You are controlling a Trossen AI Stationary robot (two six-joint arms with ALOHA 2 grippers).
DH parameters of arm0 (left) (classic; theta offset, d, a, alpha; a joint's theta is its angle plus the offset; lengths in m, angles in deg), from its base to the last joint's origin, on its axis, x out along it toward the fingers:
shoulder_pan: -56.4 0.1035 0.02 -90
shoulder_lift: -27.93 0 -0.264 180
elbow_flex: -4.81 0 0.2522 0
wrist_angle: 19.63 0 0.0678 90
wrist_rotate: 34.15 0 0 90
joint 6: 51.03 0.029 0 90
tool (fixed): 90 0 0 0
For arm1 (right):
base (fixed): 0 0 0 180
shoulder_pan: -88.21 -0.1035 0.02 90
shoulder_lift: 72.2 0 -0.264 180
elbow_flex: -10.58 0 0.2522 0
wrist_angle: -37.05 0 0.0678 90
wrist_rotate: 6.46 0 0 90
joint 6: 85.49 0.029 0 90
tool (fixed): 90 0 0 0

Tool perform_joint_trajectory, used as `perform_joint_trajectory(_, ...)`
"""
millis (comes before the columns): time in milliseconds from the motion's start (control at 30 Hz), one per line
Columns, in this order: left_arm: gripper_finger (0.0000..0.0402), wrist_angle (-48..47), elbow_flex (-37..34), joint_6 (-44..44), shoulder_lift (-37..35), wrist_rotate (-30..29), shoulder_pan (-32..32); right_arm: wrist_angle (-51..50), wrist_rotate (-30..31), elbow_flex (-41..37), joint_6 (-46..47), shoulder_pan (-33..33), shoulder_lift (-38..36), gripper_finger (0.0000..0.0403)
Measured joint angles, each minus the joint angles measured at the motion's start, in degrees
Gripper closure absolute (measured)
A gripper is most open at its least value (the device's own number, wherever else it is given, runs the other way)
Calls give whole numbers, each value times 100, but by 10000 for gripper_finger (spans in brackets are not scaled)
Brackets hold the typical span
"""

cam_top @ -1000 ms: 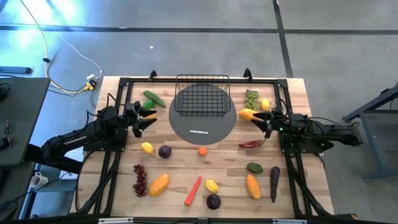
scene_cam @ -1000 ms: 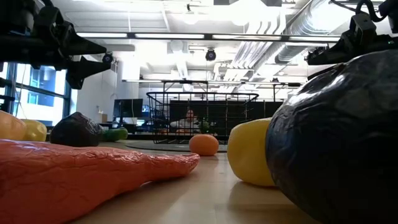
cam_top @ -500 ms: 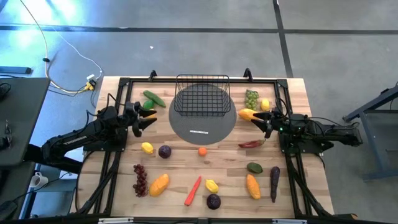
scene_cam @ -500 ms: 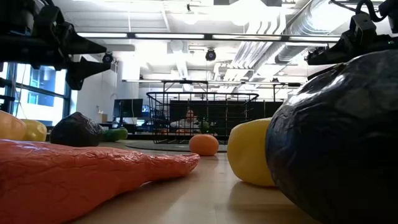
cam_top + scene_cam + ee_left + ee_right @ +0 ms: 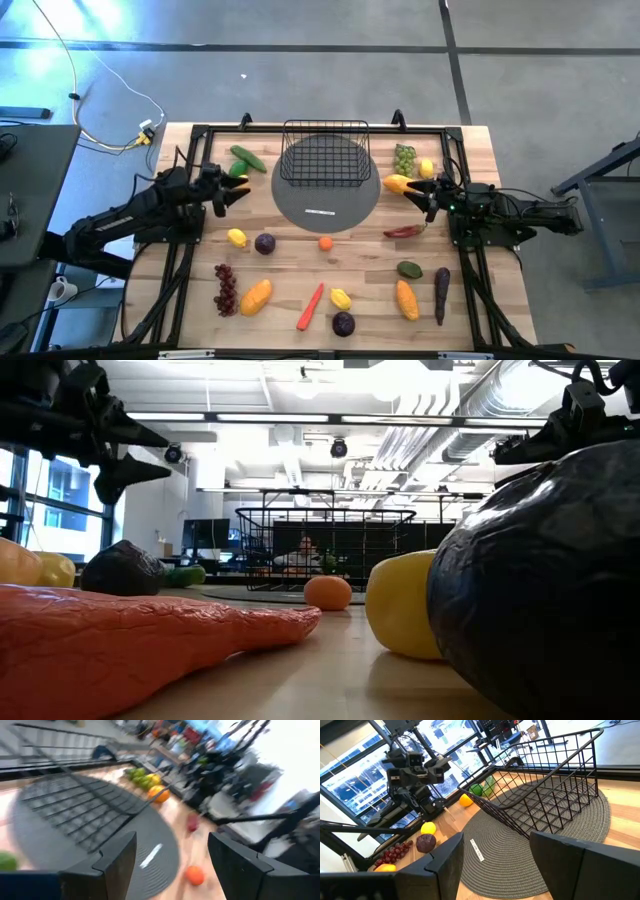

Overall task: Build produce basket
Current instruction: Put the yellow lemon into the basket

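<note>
Produce lies scattered over the table [image 5: 470, 140] with none of it in the basket [image 5: 324, 152] yet, so the job looks to be at its very start: picking a first piece.

At the far left, the left gripper [image 5: 230, 192] hangs above the wood just beside the cucumber [image 5: 247, 158], its fingers spread with nothing between them; the left wrist view shows clear space between the two dark fingers. Below it on the table sit a lemon [image 5: 237, 237] and a plum [image 5: 265, 243], then red grapes [image 5: 226, 288] and a mango [image 5: 256, 296] nearer the front edge.

In the middle, the basket stands on the grey mat [image 5: 326, 205] toward the table's back edge, empty as far as the mesh shows. In front of the mat lies a small orange fruit [image 5: 326, 242], and farther forward a carrot [image 5: 311, 306], another lemon and another plum.

To the right, the right gripper [image 5: 421, 191] hovers just beside a mango [image 5: 397, 183], fingers likewise parted and empty. Green grapes [image 5: 404, 158] lie behind it, a chili [image 5: 404, 231] in front, and an eggplant [image 5: 441, 293] near the front right.

My guess is that the next move calls for one gripper to drop onto its nearest piece, close on it, then carry it over the rim and release inside.
</note>
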Motion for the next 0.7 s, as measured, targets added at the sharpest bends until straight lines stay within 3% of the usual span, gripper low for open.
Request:
perform_joint_trajectory(267,165,-1330,1238,23,1123,-758,2,-1,0,-1,-1,-1,0,194)
perform_joint_trajectory(700,165,-3386,3122,-245,3459,-1402,2,-1,-2,1,-1,1,0,194)
